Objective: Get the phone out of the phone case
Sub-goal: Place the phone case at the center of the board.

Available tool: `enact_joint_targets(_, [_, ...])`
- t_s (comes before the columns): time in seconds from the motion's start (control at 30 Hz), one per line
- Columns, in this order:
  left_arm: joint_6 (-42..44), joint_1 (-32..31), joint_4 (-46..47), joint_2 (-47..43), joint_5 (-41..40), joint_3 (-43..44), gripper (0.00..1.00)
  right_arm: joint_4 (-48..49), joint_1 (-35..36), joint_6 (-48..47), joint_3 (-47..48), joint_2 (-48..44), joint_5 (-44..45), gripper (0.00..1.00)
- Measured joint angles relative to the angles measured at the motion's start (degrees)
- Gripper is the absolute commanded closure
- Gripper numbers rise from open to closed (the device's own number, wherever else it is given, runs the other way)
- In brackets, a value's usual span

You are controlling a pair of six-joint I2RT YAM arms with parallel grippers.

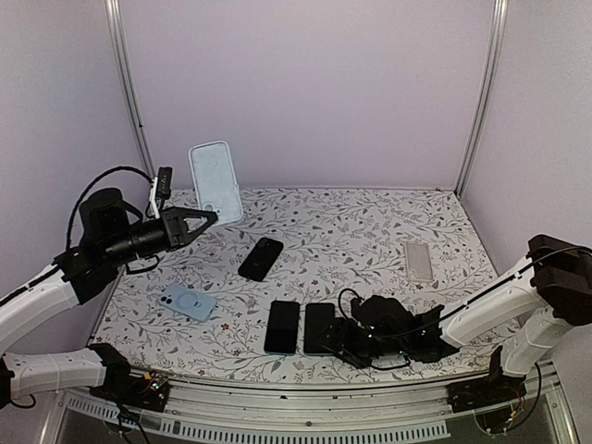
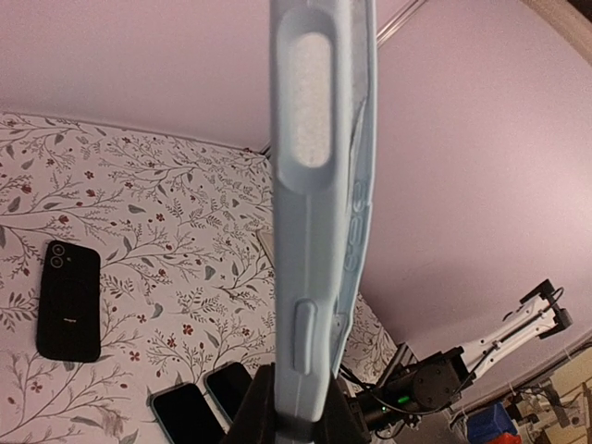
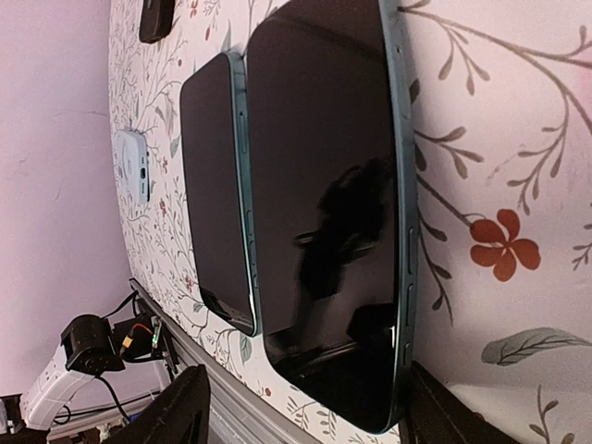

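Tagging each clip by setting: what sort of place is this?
Probably a lab robot test booth, not a home: plain lilac wall panels set in metal frame posts, a floral-covered table, and phones laid out like samples.

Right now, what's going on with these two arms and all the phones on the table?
The left gripper is clamped on a pale blue phone case, holding it upright in the air over the back left of the table. The right gripper is down at the near edge, jaws open around the end of a bare phone lying screen up beside a second phone. The phone looks to be out of its case.
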Motion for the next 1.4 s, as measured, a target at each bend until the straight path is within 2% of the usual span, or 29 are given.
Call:
enact_joint_targets(0.47, [-0.26,0.0,-0.15,-1.05,0.46,-0.02,1.0,-11.65,1.64,-2.27,4.0,-2.27,1.95,0.16])
enact_joint_targets(0.67, [-0.94,0.0,0.61,0.46,2.36,-0.04,1.0,-16.7,1.84,-3.56,4.0,-7.65,4.92,0.07])
enact_joint_targets(0.87, [-2.03,-0.2,2.69,4.44,3.91,-0.13,1.0,-22.4,1.16,-6.71,4.09,-13.7,8.04,0.04])
enact_joint_targets(1.1, [-3.3,-2.82,5.51,14.36,4.81,0.96,1.0,-25.64,-4.96,-12.94,3.8,-21.46,8.31,0.06])
enact_joint_targets(1.4, [-6.34,-7.82,10.32,29.94,4.72,8.61,1.0,-29.05,-17.0,-24.72,5.07,-27.36,6.95,0.11])
